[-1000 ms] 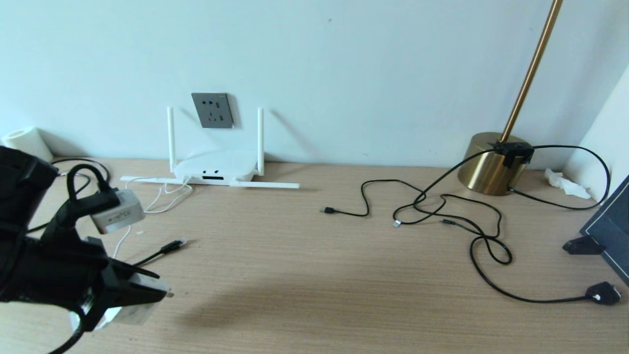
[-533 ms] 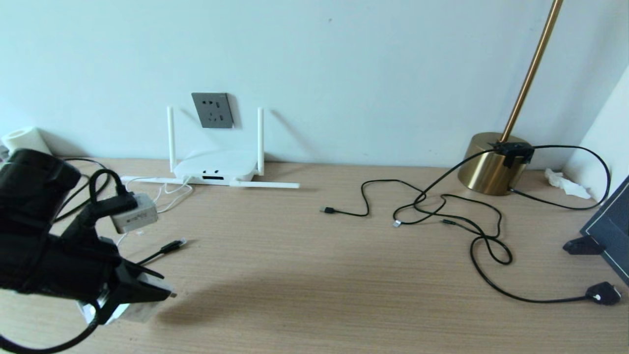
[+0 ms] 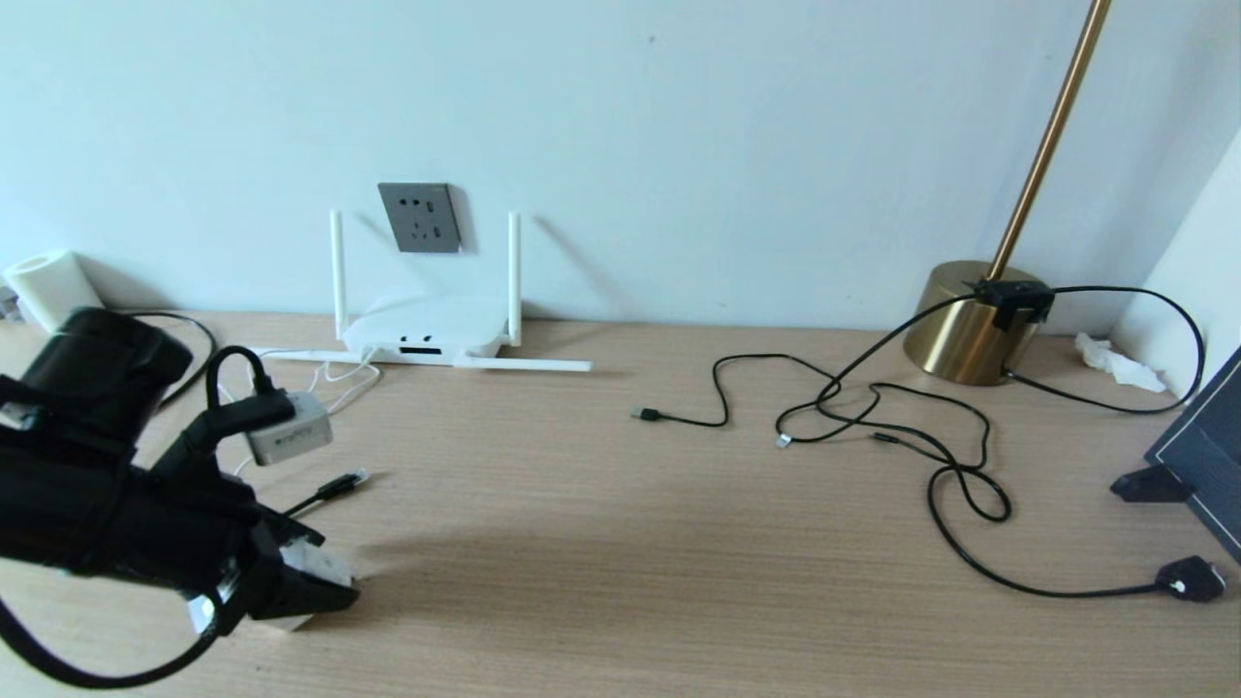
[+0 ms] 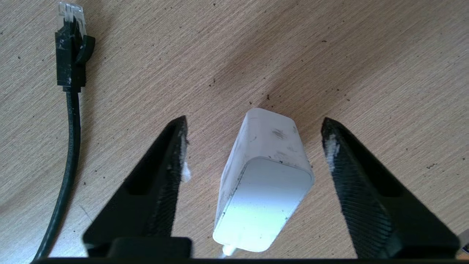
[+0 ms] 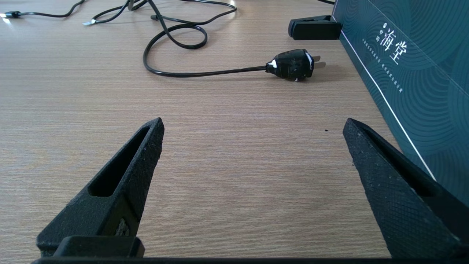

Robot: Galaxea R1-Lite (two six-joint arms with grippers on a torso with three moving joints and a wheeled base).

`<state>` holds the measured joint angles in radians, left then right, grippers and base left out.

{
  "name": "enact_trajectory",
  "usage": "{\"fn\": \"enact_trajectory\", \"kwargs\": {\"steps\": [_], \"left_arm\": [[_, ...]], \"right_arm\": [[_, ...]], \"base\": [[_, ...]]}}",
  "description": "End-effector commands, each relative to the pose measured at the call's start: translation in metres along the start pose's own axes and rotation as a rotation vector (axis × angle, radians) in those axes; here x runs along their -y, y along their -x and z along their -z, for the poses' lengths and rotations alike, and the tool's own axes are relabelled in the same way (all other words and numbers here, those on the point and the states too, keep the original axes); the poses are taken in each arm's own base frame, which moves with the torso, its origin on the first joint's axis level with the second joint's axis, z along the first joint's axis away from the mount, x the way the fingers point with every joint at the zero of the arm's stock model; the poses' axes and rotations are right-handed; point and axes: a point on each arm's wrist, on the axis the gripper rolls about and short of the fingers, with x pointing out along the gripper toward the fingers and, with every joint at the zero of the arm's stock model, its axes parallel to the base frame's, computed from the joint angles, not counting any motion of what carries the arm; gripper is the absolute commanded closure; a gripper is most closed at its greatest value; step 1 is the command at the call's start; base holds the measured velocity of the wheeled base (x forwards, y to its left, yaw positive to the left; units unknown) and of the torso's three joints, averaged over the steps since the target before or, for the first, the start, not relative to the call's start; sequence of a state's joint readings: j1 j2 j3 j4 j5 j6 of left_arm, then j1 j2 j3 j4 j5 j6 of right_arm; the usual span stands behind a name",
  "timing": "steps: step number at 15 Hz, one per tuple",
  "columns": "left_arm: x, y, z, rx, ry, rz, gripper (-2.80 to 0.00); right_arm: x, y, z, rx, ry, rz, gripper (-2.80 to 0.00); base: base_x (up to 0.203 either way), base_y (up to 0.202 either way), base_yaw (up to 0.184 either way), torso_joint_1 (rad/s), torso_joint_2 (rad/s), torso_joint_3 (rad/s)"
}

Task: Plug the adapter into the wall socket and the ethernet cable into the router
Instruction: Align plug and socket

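A: Setting? A pale wall above a wood-grain desk (image 3: 620, 543). The wall socket (image 3: 419, 217) sits on the wall at about 11 o'clock in the head view, with the router (image 3: 427, 330) directly beneath it on the desk.

B: And the left gripper (image 4: 254, 146)?

A: At 8 o'clock in the head view, low over the desk. Its fingers (image 4: 165, 172) stand apart, one on either side of the adapter (image 4: 265, 179), with a visible gap on both sides; neither finger touches it.

B: Where does the adapter rest?

A: On the desk, between those fingers, a thin white cord leaving its near end.

B: The ethernet cable (image 4: 67, 121)?

A: Lying on the desk beside the gripper, its clear-tipped plug unconnected, toward 9 o'clock from the adapter in the wrist view.

B: The right gripper (image 5: 253, 139)?

A: Spread wide over bare desk, holding nothing, a black mains plug (image 5: 293, 65) well beyond at 12 o'clock.
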<state>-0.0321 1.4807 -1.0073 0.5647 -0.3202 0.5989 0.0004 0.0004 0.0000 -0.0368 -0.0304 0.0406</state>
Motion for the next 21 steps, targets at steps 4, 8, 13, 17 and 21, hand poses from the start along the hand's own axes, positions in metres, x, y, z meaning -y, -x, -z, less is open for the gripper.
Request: {"fn": "enact_trajectory", "kwargs": {"steps": [4, 8, 13, 17, 21], "left_arm": [[0.013, 0.023, 0.005, 0.056, -0.073, -0.037, -2.8], [0.02, 0.027, 0.016, 0.062, -0.259, -0.032, -2.8], [0.012, 0.023, 0.018, 0.059, -0.407, -0.072, -2.8], [-0.002, 0.018, 0.019, 0.051, -0.418, -0.103, -2.8], [-0.005, 0.012, 0.019, 0.038, -0.412, -0.088, -2.8]], "right_arm": [[0.0, -0.001, 0.003, -0.01, -0.001, 0.0, -2.8], [0.0, -0.001, 0.003, -0.01, -0.001, 0.0, -2.8], [0.0, -0.001, 0.003, -0.01, -0.001, 0.0, -2.8], [0.0, -0.001, 0.003, -0.01, 0.0, 0.0, -2.8], [0.0, -0.001, 0.003, -0.01, 0.0, 0.001, -2.8]], "base": [[0.0, 0.0, 0.0, 0.0, 0.0, 0.0], [0.0, 0.0, 0.0, 0.0, 0.0, 0.0], [0.0, 0.0, 0.0, 0.0, 0.0, 0.0], [0.0, 0.0, 0.0, 0.0, 0.0, 0.0], [0.0, 0.0, 0.0, 0.0, 0.0, 0.0]]}}
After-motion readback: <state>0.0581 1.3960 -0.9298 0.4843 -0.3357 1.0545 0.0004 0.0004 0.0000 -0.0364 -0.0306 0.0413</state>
